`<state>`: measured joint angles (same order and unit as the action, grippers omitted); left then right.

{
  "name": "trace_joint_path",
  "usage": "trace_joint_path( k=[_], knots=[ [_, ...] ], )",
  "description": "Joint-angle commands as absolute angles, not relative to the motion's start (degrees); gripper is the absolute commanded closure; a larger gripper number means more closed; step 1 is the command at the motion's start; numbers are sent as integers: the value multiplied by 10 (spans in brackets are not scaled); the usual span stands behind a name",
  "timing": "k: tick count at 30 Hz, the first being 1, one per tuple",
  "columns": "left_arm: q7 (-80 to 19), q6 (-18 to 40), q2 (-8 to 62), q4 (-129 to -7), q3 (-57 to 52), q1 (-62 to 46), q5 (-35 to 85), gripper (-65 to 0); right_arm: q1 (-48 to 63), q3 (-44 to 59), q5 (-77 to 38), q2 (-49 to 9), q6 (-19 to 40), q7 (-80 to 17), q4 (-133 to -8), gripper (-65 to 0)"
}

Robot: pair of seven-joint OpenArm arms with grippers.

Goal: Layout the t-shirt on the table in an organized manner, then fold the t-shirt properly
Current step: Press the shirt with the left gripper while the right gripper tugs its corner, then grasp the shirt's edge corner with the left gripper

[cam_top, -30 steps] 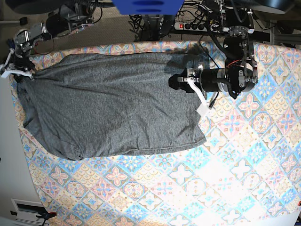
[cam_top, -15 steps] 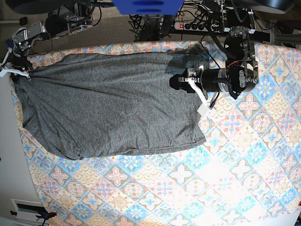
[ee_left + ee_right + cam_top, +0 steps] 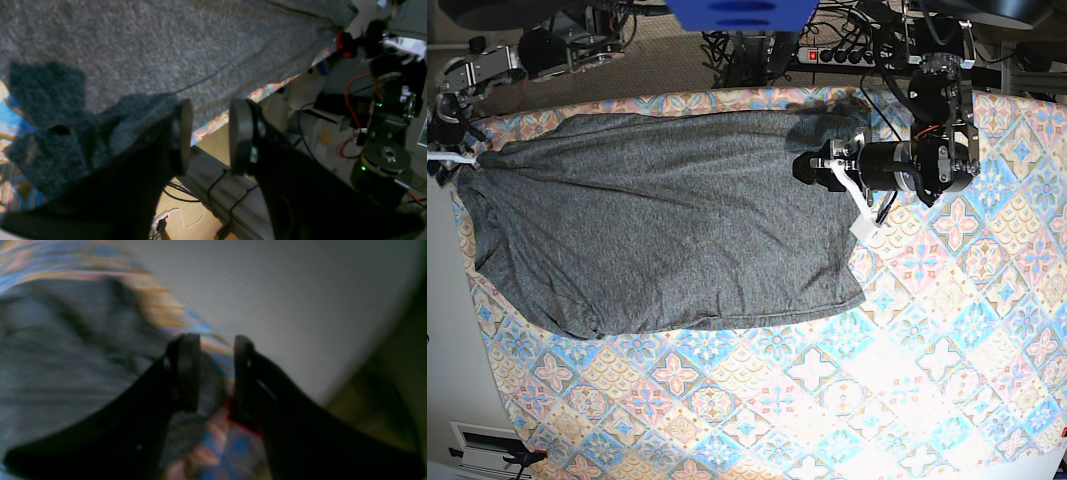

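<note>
— Right claw [image 3: 217, 373] stands open, holding nothing; the t-shirt [image 3: 677, 220] lies beside it, spread but wrinkled.
— So, they are still laying out?
— I think yes. Next, it should smooth the nearby edge, carefully.

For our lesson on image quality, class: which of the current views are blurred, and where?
Right wrist view: the t-shirt is smeared throughout; left wrist view: the pincer is soft, the cloth behind it crisper; base view: the patterned table covering looks sharp.
</note>
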<state>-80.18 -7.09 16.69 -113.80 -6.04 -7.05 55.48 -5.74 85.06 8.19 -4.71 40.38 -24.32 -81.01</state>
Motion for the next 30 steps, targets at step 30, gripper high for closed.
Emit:
trace_joint_path(
  k=[30],
  knots=[
    [-647,-73,287,-1151,132,-73,420,-180,-39,850,79,-54,400,-231,-842,-172]
  ],
)
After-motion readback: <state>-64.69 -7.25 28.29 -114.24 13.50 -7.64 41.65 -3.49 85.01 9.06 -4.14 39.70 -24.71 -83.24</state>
